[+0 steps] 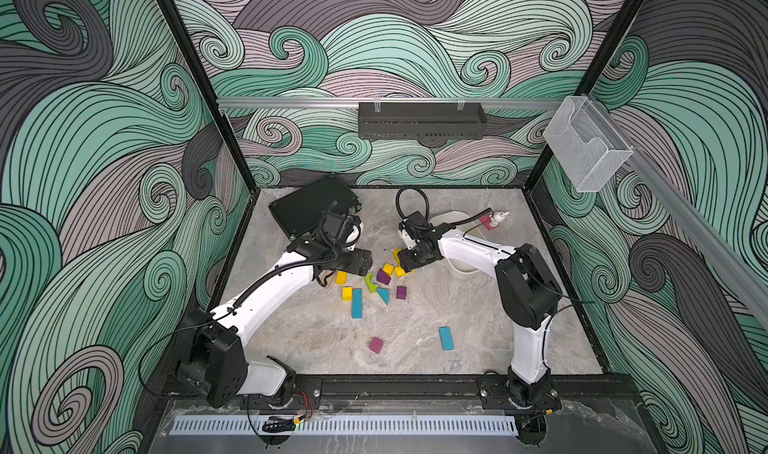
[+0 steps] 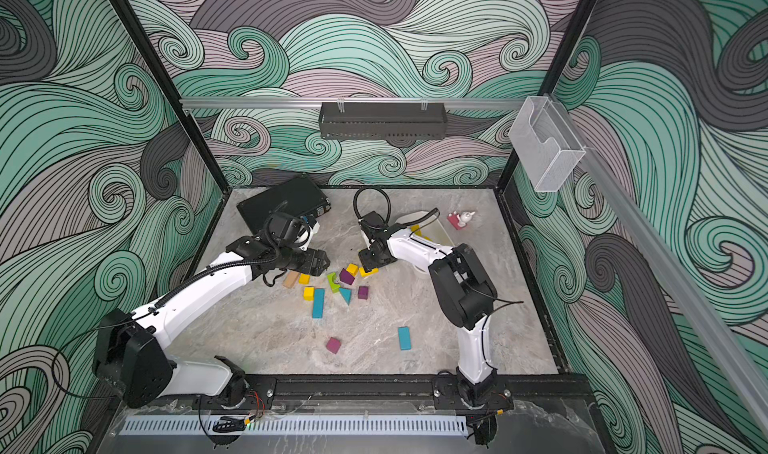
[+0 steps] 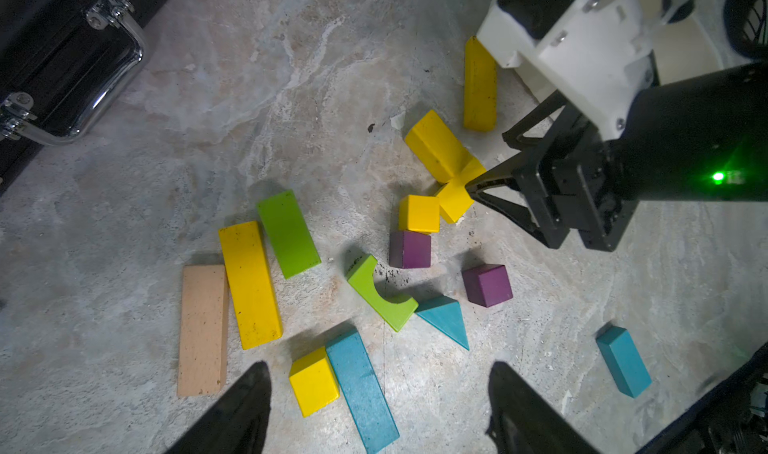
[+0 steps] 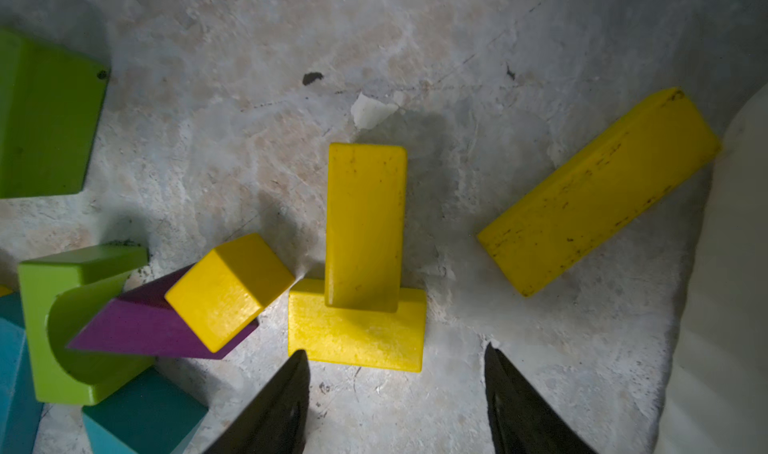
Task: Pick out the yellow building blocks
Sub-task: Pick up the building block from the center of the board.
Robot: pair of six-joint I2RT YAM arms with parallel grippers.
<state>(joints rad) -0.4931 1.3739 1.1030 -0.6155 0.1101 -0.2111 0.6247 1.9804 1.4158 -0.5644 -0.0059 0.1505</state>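
Two yellow building blocks (image 4: pixel 361 290) are lying crossed beneath the right claw (image 4: pixel 397 389), which is hovering spread and empty, probably lining up a pinch.

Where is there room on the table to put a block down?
Bare marble shows between the magenta block and the left arm's base, and between the lone blue block and the right arm. It is crowded in the middle, around the yellow blocks and purple cubes.
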